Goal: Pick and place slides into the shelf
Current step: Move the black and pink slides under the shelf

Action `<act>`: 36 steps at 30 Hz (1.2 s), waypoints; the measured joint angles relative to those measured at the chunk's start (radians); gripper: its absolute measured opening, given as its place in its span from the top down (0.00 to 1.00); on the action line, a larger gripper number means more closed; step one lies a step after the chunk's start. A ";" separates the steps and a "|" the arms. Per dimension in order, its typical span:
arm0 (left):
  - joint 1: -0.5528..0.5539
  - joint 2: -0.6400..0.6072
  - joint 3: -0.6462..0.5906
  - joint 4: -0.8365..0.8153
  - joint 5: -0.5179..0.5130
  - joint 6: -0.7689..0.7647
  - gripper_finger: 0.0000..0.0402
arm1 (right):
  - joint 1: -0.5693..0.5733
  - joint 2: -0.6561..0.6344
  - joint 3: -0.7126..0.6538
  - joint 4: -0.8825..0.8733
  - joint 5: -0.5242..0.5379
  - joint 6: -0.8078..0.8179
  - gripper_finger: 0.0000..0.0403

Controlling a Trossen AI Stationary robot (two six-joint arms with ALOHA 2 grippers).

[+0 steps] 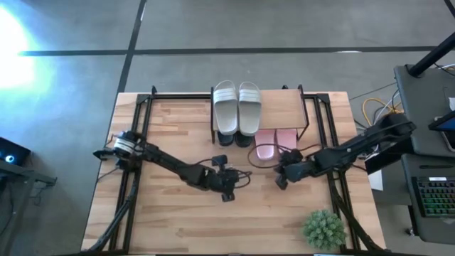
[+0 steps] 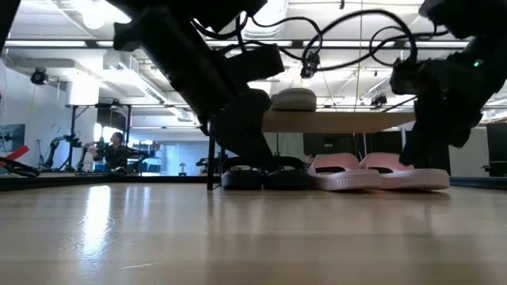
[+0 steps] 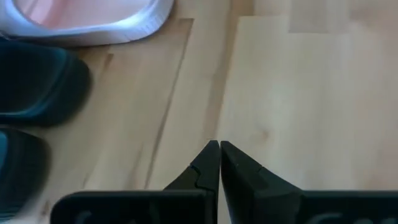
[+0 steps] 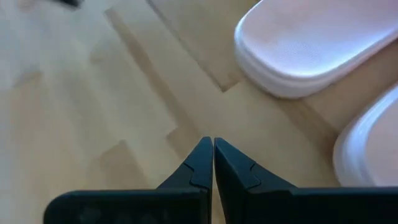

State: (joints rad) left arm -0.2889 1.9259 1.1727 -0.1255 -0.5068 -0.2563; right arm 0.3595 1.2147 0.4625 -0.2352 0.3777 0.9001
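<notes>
Left gripper [image 1: 226, 186] closed, empty, above bare table [image 1: 178, 220]. Pale grey rubber slides [image 1: 237, 107] atop wooden-board black-framed shelf [image 1: 284, 107]; black slides [image 2: 261, 176] and pink slides [image 1: 274, 144] beneath. Right gripper [image 1: 281, 176] closed, empty, beside pink pair.

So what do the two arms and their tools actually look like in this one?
Both arms are dark, jointed links. The left arm has a silvery band near its base and loose black cables looping around its wrist. The right arm is likewise black. The left tool and the right tool each end in two black, wedge-shaped fingers tapering to points.
</notes>
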 joint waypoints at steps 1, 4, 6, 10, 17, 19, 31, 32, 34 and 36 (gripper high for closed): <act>-0.005 0.000 0.000 0.002 0.000 -0.007 1.00 | 0.000 0.021 0.000 0.015 0.023 -0.001 0.98; -0.014 0.000 0.000 0.002 0.001 -0.046 1.00 | -0.007 0.080 0.000 0.070 0.073 -0.025 0.98; -0.019 0.000 -0.001 -0.010 0.000 -0.076 1.00 | -0.019 0.118 0.001 0.119 0.091 -0.039 0.98; -0.025 0.000 -0.001 -0.048 0.001 -0.118 1.00 | -0.057 0.186 0.002 0.186 0.076 -0.090 0.98; -0.027 0.000 -0.001 -0.050 0.001 -0.126 1.00 | -0.165 0.273 0.020 0.200 0.060 -0.158 0.98; -0.027 0.000 -0.001 -0.051 0.001 -0.127 1.00 | -0.200 0.275 0.028 0.205 0.060 -0.190 0.98; -0.027 0.000 -0.001 -0.048 0.001 -0.131 1.00 | -0.311 0.237 0.047 0.219 0.007 -0.275 0.98; -0.027 0.000 -0.001 -0.049 0.001 -0.131 1.00 | -0.306 0.232 0.047 0.231 -0.013 -0.283 0.98; -0.027 0.000 -0.001 -0.049 0.001 -0.131 1.00 | -0.294 0.225 0.048 0.244 -0.046 -0.293 0.98; -0.027 0.000 -0.001 -0.048 0.001 -0.131 1.00 | -0.286 0.224 0.048 0.243 -0.054 -0.291 0.98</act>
State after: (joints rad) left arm -0.3161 1.9255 1.1717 -0.1734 -0.5058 -0.3878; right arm 0.0734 1.4387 0.5106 0.0074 0.3241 0.6089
